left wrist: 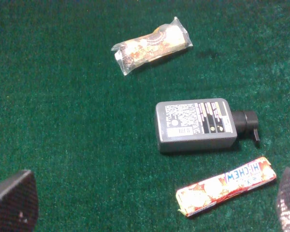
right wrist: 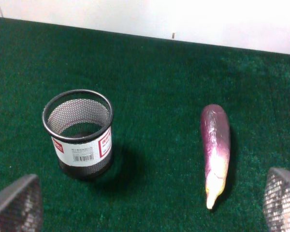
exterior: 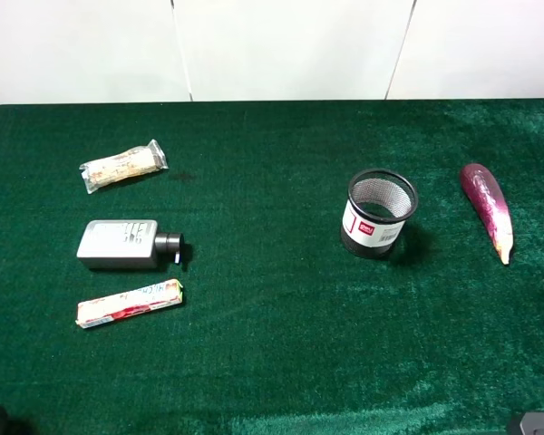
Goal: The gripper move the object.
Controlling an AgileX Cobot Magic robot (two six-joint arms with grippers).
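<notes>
The object [exterior: 118, 245] is a flat silver-grey bottle with a short dark pump top at its right end. It lies on the green cloth at the left. In the left wrist view the object [left wrist: 195, 124] shows its label face up. My left gripper [left wrist: 154, 195] is open and empty, with its fingers [left wrist: 12, 203] wide apart, and it stands well back from the object. My right gripper [right wrist: 147, 198] is open and empty, facing the black mesh cup [right wrist: 79, 133] and an eggplant [right wrist: 215, 145]. Both grippers are back at the near table edge.
A wrapped snack [exterior: 122, 166] lies behind the object and a wrapped candy bar [exterior: 129, 304] lies in front of it. The black mesh cup [exterior: 381, 213] stands right of centre. The purple eggplant [exterior: 488, 207] lies at the far right. A white wall runs behind the table.
</notes>
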